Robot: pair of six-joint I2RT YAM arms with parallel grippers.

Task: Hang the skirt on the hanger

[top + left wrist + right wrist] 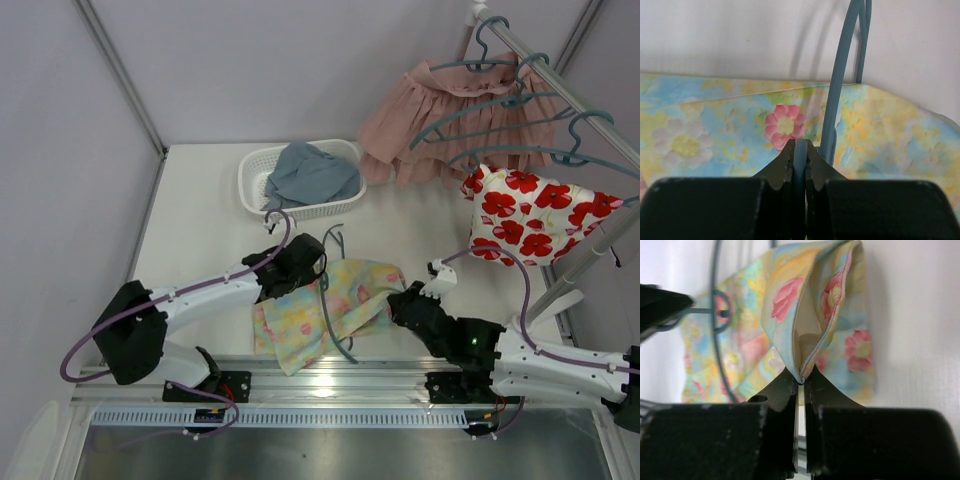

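1. My left gripper (799, 146) is clamped on the slim teal-blue plastic hanger (838, 85), which lies across the pastel floral cloth skirt (300, 325) near the desk's (200, 220) front edge.
2. My right gripper (801, 379) pinches the skirt's folded edge.
3. I'd hold that fold open and feed the hanger in slowly.

The left tool (799, 150) has its two dark fingers pressed together on a thin teal-blue bar of the hanger (837, 80), with the bar filling the narrow slot between them. Just right of the fingertips another stretch of it curves up and away, out of the top edge. Beneath lies the skirt (715, 125), pastel yellow, green and blue with a pink flower near the fingertips, spread on the white counter (740, 35).
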